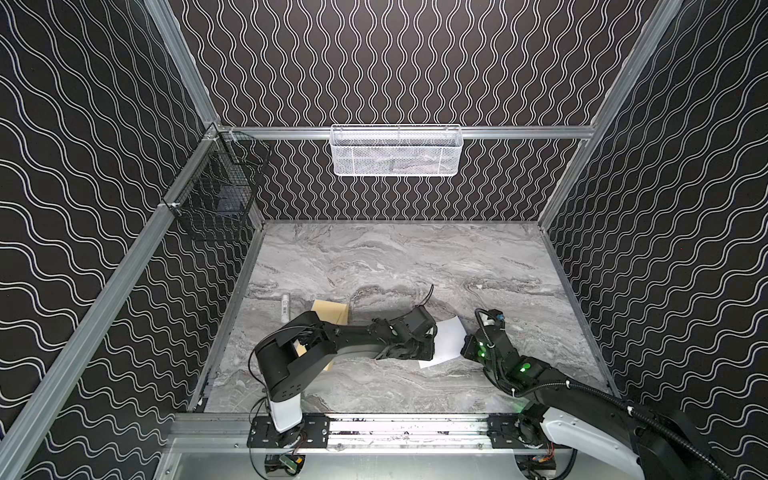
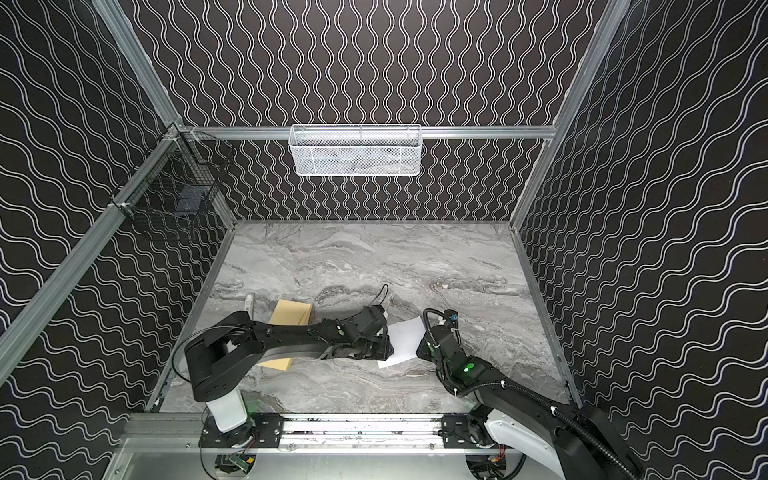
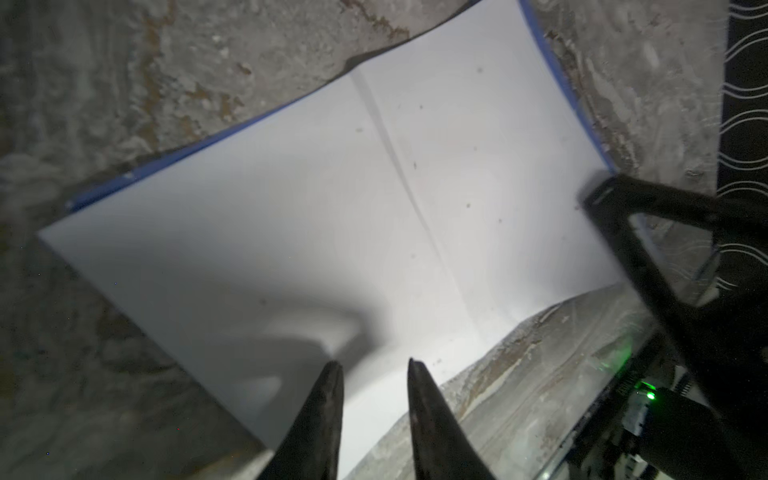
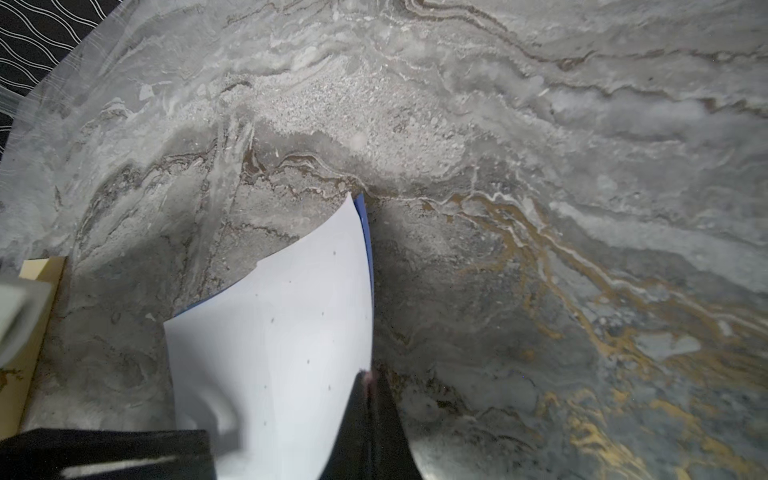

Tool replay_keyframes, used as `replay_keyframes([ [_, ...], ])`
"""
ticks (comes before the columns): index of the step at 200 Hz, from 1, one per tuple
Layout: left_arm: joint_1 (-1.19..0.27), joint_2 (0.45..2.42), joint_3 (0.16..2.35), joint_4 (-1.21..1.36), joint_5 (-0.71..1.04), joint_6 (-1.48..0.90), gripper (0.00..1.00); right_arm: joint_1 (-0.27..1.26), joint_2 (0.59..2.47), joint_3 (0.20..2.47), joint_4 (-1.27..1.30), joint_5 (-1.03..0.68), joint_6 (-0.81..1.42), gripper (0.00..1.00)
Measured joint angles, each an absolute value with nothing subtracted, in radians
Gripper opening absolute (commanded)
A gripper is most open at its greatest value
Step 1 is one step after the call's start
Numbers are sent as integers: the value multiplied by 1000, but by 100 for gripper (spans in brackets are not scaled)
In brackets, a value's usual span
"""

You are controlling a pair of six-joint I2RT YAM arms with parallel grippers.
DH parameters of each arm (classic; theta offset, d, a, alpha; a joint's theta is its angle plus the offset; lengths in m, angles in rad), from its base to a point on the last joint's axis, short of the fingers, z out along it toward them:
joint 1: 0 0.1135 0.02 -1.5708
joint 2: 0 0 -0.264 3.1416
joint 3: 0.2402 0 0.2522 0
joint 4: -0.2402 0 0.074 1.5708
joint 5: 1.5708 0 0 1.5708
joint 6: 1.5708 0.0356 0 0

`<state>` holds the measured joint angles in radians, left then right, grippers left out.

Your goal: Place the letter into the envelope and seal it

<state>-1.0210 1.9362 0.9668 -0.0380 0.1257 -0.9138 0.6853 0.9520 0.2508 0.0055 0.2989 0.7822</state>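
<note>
Table (image 1: 374,257): grey marble pattern, with both arms reaching toward its front middle.

Letter (image 1: 446,340): in both top views it lies right of centre, between the two grippers, white back up. The top views show no detail on it. The left wrist view shows one crease across the sheet (image 3: 332,208) and a blue border along two edges. The right wrist view shows the sheet (image 4: 282,332) bowed upward off the table.

Left gripper (image 3: 372,365): jaws apart, with a clear gap between the fingers (image 3: 328,399), poised at the letter's near edge. The paper shows through the gap. I cannot tell whether either finger touches it. In the top views the arm's wrist hides the jaws.

Right gripper (image 4: 370,376): jaws closed together, pinching the letter's edge. The left wrist view shows the same gripper (image 3: 602,199) at the sheet's corner.

Envelope (image 1: 330,311): tan, flat on the table left of the letter, partly covered by the left arm. The right wrist view shows only a strip of it (image 4: 37,291).

Tube (image 1: 285,305): small and white, just beside the envelope's far-left corner. It is seen in the top views only.
</note>
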Motion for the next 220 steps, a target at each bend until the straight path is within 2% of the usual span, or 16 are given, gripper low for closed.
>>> replay_keyframes([
  [29, -1005, 1912, 966, 26, 166, -950, 33, 696, 960, 253, 3, 319, 792, 0],
  [59, -980, 1940, 972, 93, 184, -990, 12, 701, 969, 260, 3, 327, 793, 0],
  [88, -958, 2020, 981, 173, 196, -1006, 3, 704, 971, 260, 2, 327, 793, 0],
  [155, -951, 2107, 976, 280, 211, -1028, 0, 712, 912, 260, 0, 315, 786, 0],
  [220, -959, 2113, 901, 432, 210, -1057, 0, 739, 897, 255, 109, 194, 792, 0],
])
